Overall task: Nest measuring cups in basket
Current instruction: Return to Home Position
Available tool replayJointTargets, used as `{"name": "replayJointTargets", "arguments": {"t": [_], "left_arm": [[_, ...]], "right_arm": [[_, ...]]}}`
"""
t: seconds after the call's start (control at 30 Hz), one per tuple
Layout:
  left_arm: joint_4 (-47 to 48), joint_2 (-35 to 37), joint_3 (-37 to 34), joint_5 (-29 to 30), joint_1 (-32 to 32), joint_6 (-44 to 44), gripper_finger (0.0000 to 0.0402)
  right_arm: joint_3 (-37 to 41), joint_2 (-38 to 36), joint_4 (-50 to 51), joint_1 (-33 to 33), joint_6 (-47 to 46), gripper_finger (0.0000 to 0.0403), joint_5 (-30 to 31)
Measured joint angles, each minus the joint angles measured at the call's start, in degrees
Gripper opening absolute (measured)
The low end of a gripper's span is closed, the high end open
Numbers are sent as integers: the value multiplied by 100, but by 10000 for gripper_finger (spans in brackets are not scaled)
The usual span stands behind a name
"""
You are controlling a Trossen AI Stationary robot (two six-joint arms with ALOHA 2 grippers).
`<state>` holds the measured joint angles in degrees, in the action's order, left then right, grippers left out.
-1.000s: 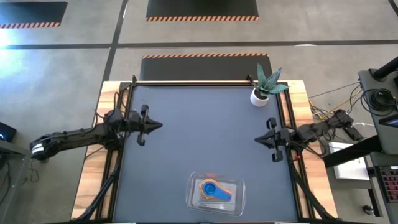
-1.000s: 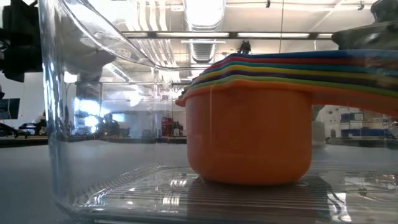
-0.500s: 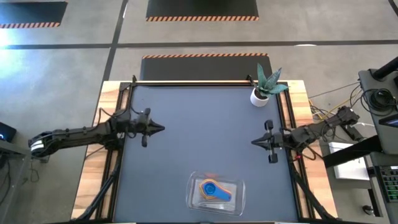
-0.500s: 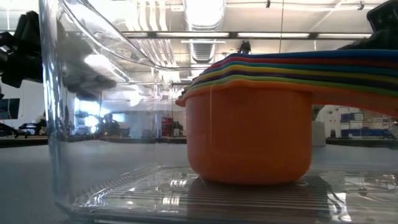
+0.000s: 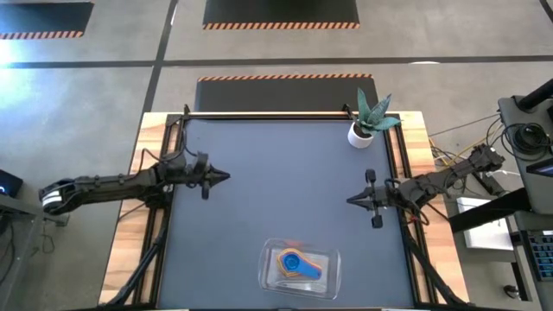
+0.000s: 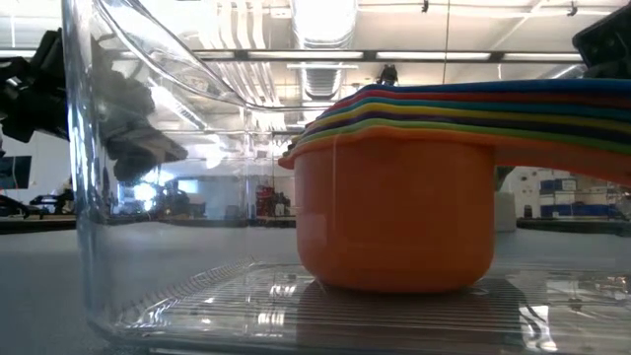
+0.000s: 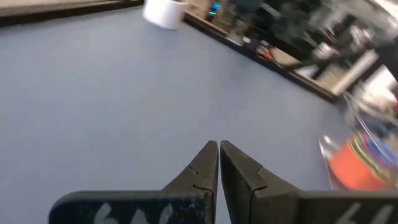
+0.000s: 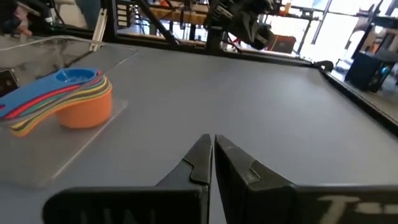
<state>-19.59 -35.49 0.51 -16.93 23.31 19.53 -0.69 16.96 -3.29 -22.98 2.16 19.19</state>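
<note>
The measuring cups [image 5: 296,263] sit nested in one stack, orange outermost [image 6: 394,212] and a blue one on top [image 8: 73,76], their handles fanned together. The stack rests on the floor of the clear basket [image 5: 332,263] near the table's front edge. My left gripper [image 5: 225,177] hovers shut at the table's left side, well away from the basket, its fingertips together [image 7: 219,146]. At the table's right side my right gripper [image 5: 350,199] is shut too [image 8: 212,138], with nothing between its fingers.
A small white pot with a green plant [image 5: 363,130] stands at the table's far right corner. The dark mat [image 5: 276,181] between the two grippers is bare. Black rails run along the table's left and right sides.
Both arms have sunk a little. My left gripper has rolled about its own axis and moved slightly toward the table's right; my right gripper has moved slightly toward the table's left. Both stayed shut. The cups and basket have not moved.
</note>
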Motion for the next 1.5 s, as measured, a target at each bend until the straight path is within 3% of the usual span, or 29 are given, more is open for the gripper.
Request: {"name": "replayJointTargets", "arguments": {"t": [0.1,0.43,0.77,1.1,1.5], "left_arm": [[6,-77,0,287,0,428,0],[-34,-322,163,291,0,457,0],[-2,-539,446,293,0,457,0],[5,-783,803,292,0,457,0],[-6,-1301,1580,293,0,457,0]], "right_arm": [[0,-95,-2,0,198,8,-10],[3,-861,-15,0,722,8,-23],[-69,-1672,81,0,496,8,-748],[-81,-1417,144,0,-244,8,-416],[-93,-1303,134,0,-220,8,-416]]}}
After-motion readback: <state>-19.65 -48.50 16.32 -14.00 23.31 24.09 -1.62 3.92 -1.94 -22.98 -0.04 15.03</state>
